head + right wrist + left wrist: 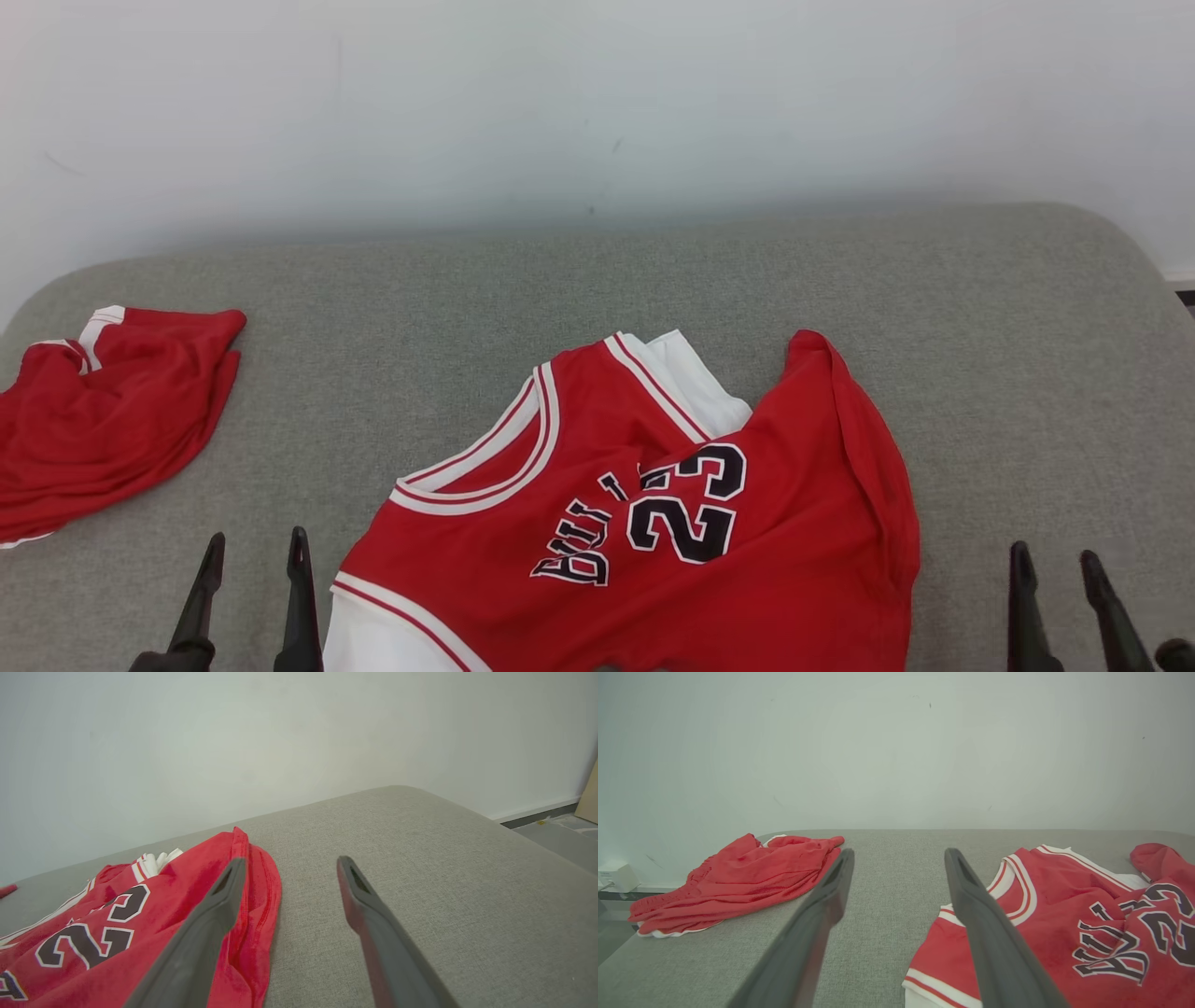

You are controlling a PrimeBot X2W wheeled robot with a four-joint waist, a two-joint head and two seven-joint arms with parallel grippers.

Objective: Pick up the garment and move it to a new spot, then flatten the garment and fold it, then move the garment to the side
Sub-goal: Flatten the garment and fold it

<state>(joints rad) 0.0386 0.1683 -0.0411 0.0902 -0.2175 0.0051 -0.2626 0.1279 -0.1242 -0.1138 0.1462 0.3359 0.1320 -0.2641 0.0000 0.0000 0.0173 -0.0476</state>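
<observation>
The red jersey (653,523) lies rumpled on the grey cushion (560,289), right at its near edge (number 23 facing up, one side flopped over). The left gripper (258,537) sits just beside the jersey's shoulder and the right gripper (1055,551) a little off its other side, both spread wide and empty. Another red garment (103,411) is bunched at far left.

Red jersey (653,523) rumpled on grey cushion (597,299); red shorts (103,420) left; left fingers (299,597), right fingers (1025,597) spread.
</observation>
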